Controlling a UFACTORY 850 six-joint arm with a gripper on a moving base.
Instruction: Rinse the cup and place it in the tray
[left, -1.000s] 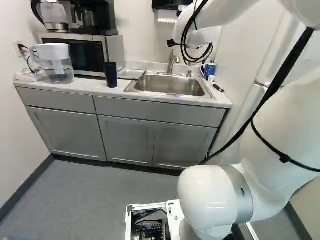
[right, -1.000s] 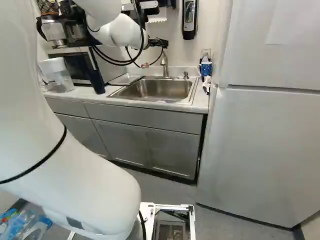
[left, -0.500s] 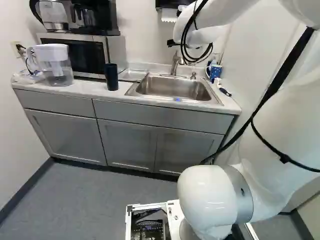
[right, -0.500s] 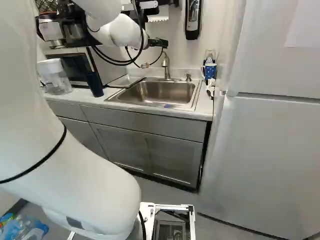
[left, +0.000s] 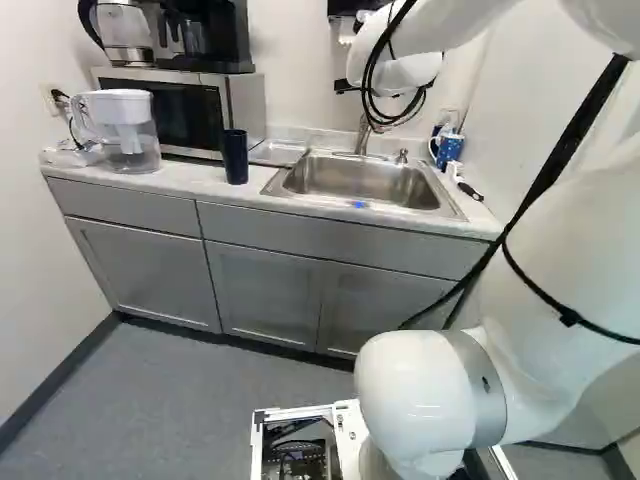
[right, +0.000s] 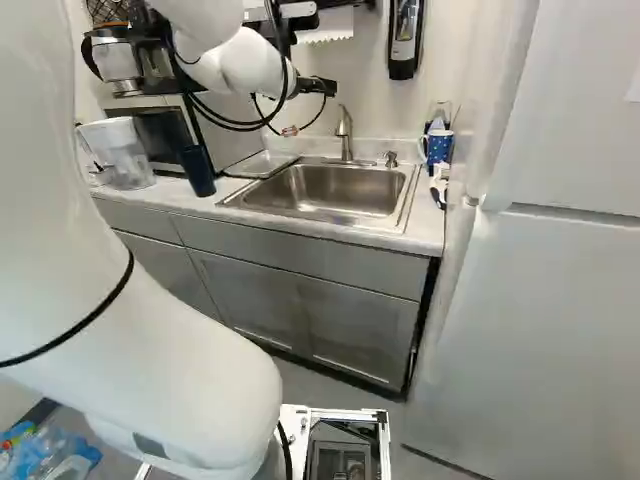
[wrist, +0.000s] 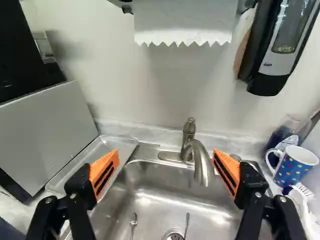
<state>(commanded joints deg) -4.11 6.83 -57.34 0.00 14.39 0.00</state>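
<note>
Released and holding nothing, my gripper (wrist: 166, 155) hangs over the stainless-steel sink (wrist: 147, 182), its orange pads (wrist: 105, 170) spread wide and the curved faucet (wrist: 201, 162) ahead of them, at what I judge to be the start of the cup-rinsing job. I see no water running from the spout, and two slim metal utensils, one (wrist: 133, 223) and another (wrist: 187, 224), lie in the basin near the drain (wrist: 174, 235). Beside the sink, no cup stands in the shallow metal tray (wrist: 104, 146), so by my reckoning the pickup, the rinse and the placing all remain. The task does not tell me which cup is meant: the dark blue tumbler (left: 235, 157) stands on the counter (left: 188, 178) near the tray and the microwave (left: 165, 112), while the blue polka-dot mug (wrist: 291, 171) stands at the sink's other side, by a white-bristled brush (wrist: 303, 190); I take the tumbler as likelier, without being sure. As for writing, the wall dispenser (wrist: 280, 55) bears a small pale mark on its black base, which I leave unread, and I can make out no label on the water filter pitcher (left: 125, 132) or the tumbler
</note>
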